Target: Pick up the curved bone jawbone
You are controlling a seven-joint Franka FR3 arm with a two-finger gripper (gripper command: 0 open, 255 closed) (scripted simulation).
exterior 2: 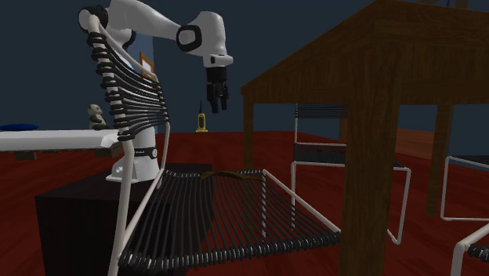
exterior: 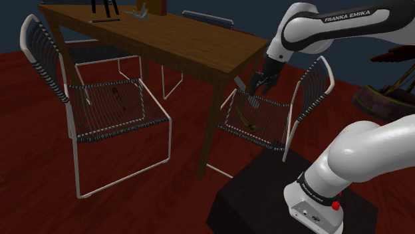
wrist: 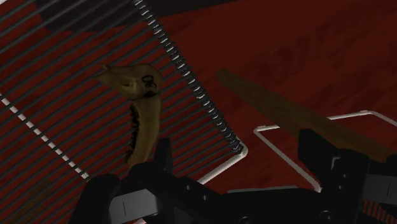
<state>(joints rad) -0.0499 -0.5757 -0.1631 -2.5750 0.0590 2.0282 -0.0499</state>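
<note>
A dark red floor (exterior: 40, 173) lies under a wooden table (exterior: 173, 40) and wire chairs; the chair (exterior: 282, 123) nearest the stand carries the jawbone (exterior: 245, 117) flat on its wire seat. From the side, the second exterior view shows the gripper (exterior 2: 216, 100) hanging well above that seat, clear of the bone; the wrist view shows the jawbone's form: tan-brown, curved, broad at one end, with a dark row along the inner curve. The 2 fingers (wrist: 164, 156) stand spread, gripping nothing.
</note>
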